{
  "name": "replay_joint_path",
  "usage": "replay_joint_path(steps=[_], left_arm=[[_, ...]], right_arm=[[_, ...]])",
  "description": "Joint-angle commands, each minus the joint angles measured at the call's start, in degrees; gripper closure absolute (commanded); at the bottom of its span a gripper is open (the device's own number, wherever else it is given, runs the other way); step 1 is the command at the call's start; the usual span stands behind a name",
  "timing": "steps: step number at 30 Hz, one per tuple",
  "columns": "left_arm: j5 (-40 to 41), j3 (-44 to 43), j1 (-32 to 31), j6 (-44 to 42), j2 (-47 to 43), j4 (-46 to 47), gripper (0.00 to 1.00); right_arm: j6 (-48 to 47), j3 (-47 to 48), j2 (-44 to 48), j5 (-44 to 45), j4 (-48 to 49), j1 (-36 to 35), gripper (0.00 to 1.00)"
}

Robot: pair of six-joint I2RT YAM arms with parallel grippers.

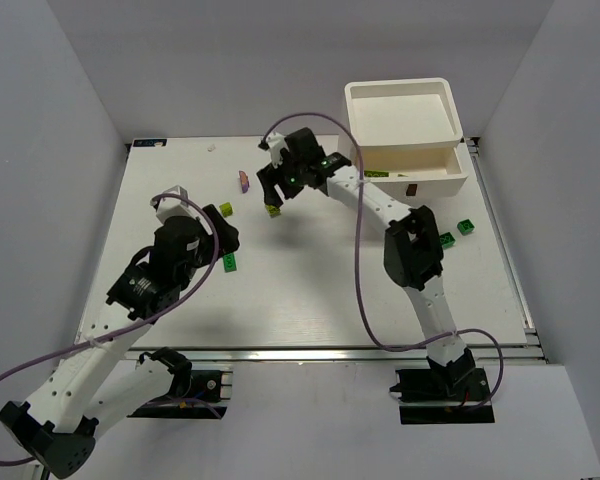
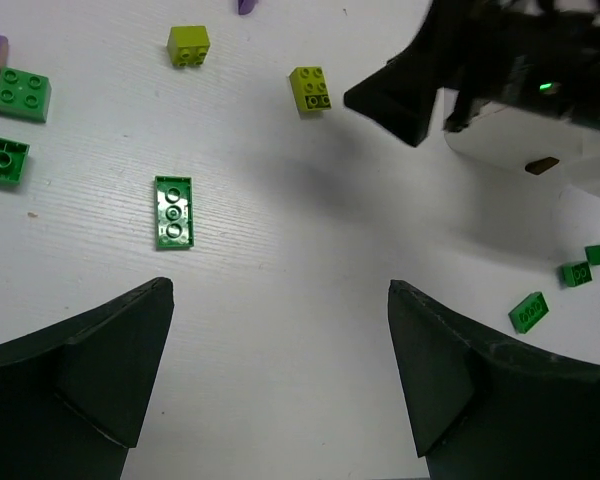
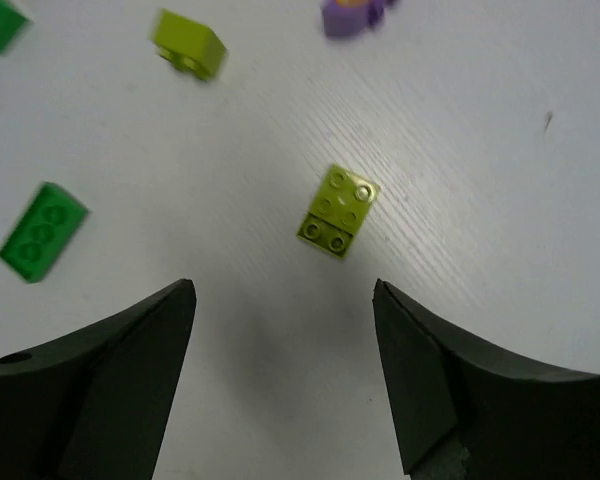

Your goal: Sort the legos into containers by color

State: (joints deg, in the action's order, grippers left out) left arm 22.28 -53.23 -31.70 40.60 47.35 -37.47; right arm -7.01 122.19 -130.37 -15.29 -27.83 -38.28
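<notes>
My left pincer [image 2: 280,300] hung released above the white desk [image 1: 310,300], with a bright green studded plastic brick [image 2: 173,212] lying just ahead on its left. My right pincer [image 3: 282,290] gaped empty over a yellow-green studded plastic brick [image 3: 338,210]. The white boxy plastic container [image 1: 405,143] stood at the far right.

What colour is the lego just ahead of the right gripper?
Yellow-green lego; right wrist view shows it best.
</notes>
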Motion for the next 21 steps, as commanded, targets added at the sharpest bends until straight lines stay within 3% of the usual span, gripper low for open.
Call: replay_joint_path(steps=[1,10,21], left_arm=[[1.4,-1.1,0.0,2.0,-1.4,-3.6,0.02],[1.2,-2.0,0.0,1.9,0.7,-5.3,0.02],[0.9,-1.4,0.0,3.6,1.1,-5.5,0.02]], right_arm=[[6.6,2.5,-2.5,11.7,-0.6,-1.4,0.22],[9.3,4.9,-11.1,14.0,2.7,-2.4,0.19],[11.0,3.7,-14.7,17.7,9.9,-2.5,0.27]])
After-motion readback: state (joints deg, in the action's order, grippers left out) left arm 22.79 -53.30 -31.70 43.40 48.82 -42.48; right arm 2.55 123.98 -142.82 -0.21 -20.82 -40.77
